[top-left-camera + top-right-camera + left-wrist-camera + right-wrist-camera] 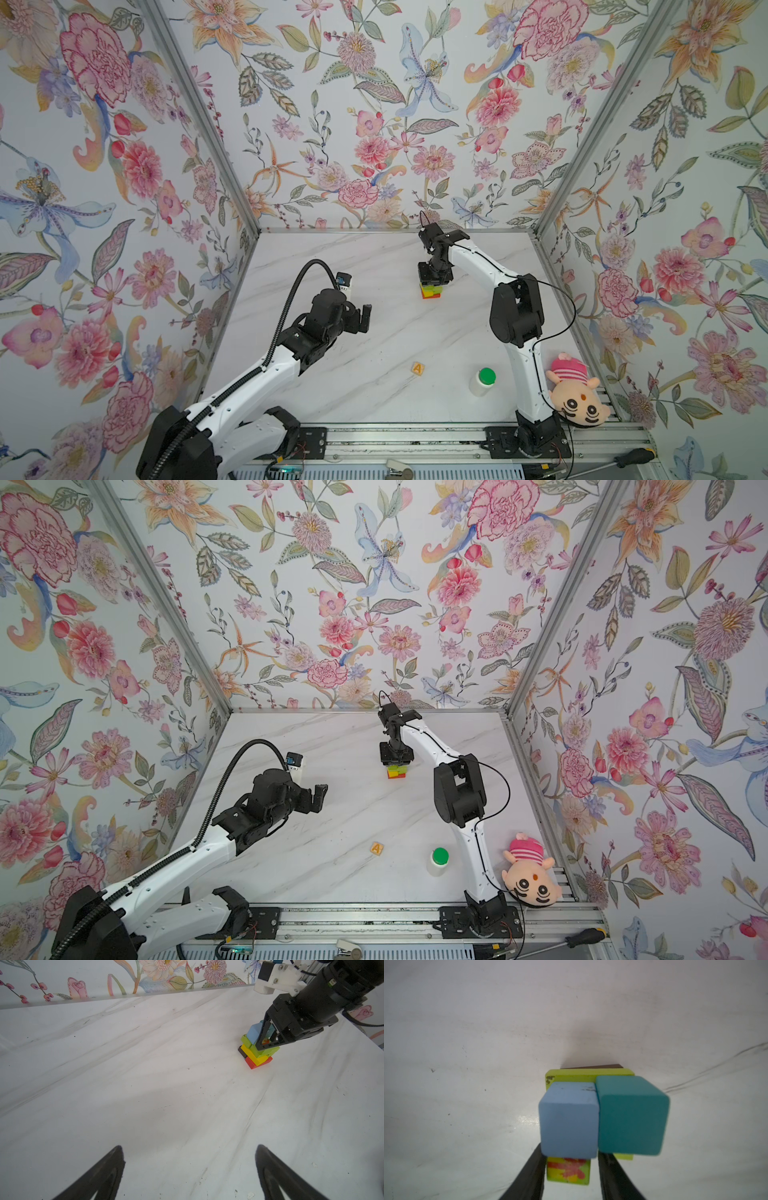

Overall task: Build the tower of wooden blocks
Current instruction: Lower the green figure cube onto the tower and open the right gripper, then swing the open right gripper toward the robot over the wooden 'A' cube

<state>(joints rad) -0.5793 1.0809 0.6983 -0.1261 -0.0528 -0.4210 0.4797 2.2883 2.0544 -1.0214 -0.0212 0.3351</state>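
The right jaws are standing narrowly parted, straddling the green red-marked cube (568, 1171) on the tower (431, 289): one matte black finger (533, 1169) is touching its side, and a sliver of gap is showing at the other. The left jaws are gaping wide, holding nothing, over the marble-veined table (374, 395) at eight o'clock of the tower. The tower is standing at one o'clock of the table's middle. Flat brown (242, 1051) and red (252, 1065) slabs are lying lowest, with a yellow slab (252, 1054) and lime-green oblongs (589, 1076) above. Smooth, round-edged light-blue (569, 1120) and teal (631, 1115) cubes are touching side by side. The tan "A" cube (417, 368) is lying alone at six o'clock of the tower, well apart from it.
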